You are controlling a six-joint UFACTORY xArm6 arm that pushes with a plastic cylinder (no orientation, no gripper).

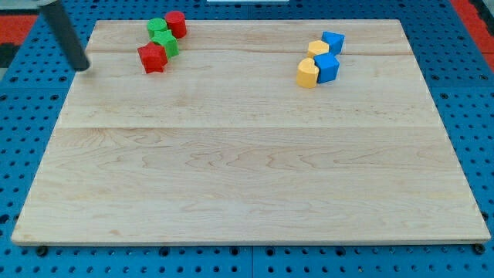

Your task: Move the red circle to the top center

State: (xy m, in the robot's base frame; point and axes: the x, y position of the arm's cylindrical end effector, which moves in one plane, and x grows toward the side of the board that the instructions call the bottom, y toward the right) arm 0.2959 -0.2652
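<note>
The red circle (pixel 176 23) stands near the board's top left, touching a green block (pixel 157 27). A second green block (pixel 166 42) sits just below them and a red star-like block (pixel 153 58) lies below-left of that. My tip (pixel 81 66) rests at the board's left edge, well to the left of the red star block and apart from all blocks. The rod slants up to the view's top left.
A cluster at the view's top right holds two blue blocks (pixel 333 41) (pixel 327 68) and two yellow blocks (pixel 318 49) (pixel 307 74). The wooden board (pixel 247 170) lies on a blue pegboard surface (pixel 23 116).
</note>
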